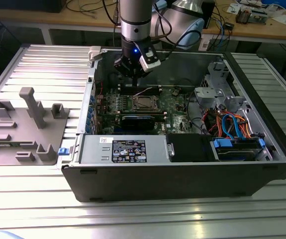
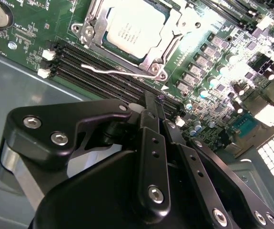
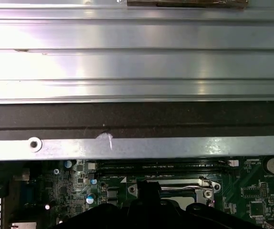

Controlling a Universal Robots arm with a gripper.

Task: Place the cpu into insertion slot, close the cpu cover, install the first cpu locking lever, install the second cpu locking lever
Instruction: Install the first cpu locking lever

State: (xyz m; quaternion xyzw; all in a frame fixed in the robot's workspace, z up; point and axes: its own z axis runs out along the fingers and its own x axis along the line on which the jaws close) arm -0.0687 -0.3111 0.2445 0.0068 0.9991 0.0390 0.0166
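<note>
The cpu [image 2: 134, 26], with its silvery-grey top, lies flat in the insertion slot [image 1: 143, 103] on the green board. The cpu cover [image 2: 151, 61], a silvery frame, lies down around it. A thin wire locking lever [image 2: 109, 71] slants up from one corner of the socket, out over the long black memory slots. My black gripper [image 1: 133, 68] hangs above the board, behind the socket in the exterior view. In the second wrist view its fingers [image 2: 152, 143] meet at the tips, shut with nothing between them, a short way off the lever. The socket [image 3: 175, 190] and its lever [image 3: 184, 181] also appear in the first wrist view.
The open computer case [image 1: 78, 149] stands on a ribbed aluminium table [image 1: 43, 64]. A power supply [image 1: 123, 149] and drive bays with orange and blue cables [image 1: 232, 124] fill the near side. A grey fixture [image 1: 26, 124] sits on the exterior view's left. The case wall [image 3: 137, 148] is near the gripper.
</note>
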